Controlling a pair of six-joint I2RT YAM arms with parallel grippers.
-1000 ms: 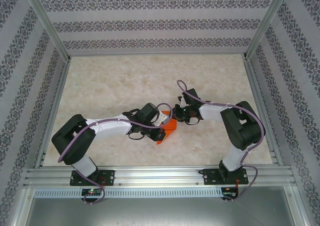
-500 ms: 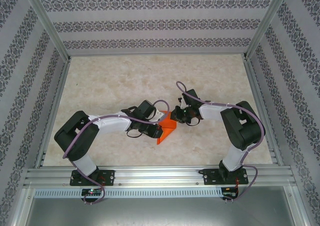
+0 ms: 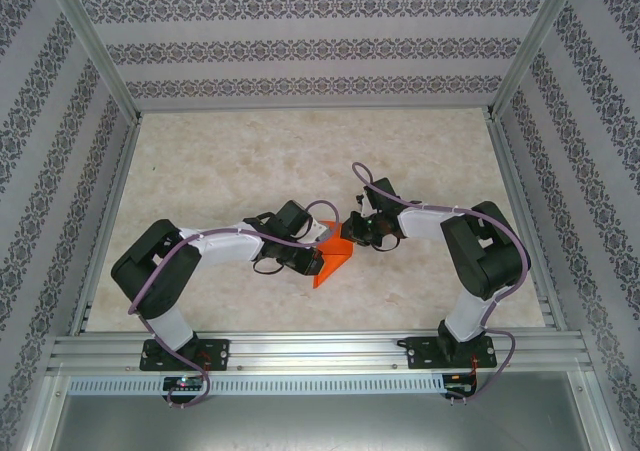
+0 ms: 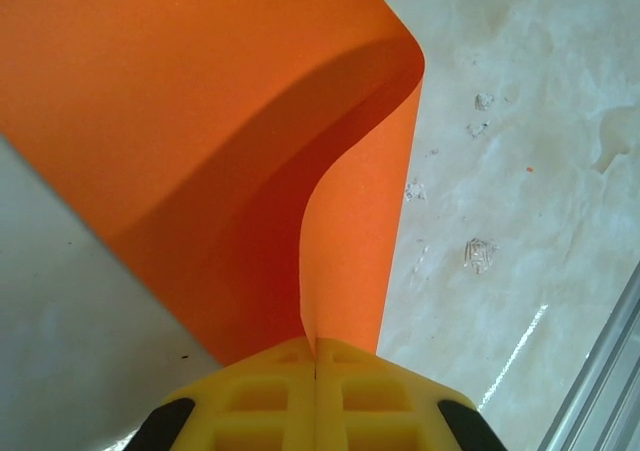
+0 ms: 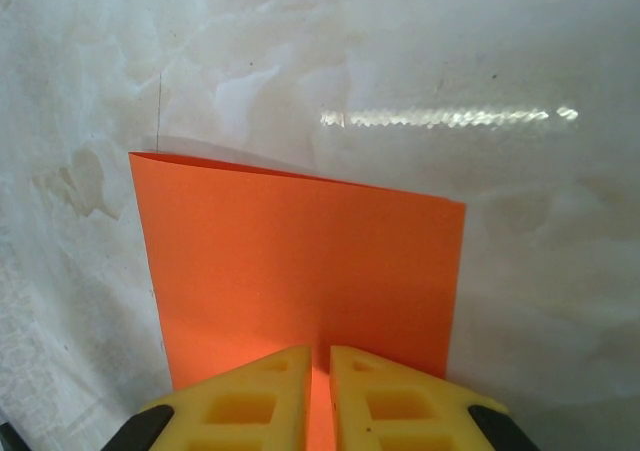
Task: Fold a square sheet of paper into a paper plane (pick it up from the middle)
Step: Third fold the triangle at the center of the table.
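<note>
Matt paper [image 4: 180, 101], glossy marbled table [image 4: 520, 171]

We place the square sheet of paper [image 3: 335, 263] near the middle of the table [image 3: 220, 161], between the two arms. The left gripper [image 3: 320, 254] meets its left edge and the right gripper [image 3: 350, 239] its far right edge, and only the left has the sheet between its fingers. The frame rail [image 3: 320, 343] runs along the near edge, under both arm bases.
</note>
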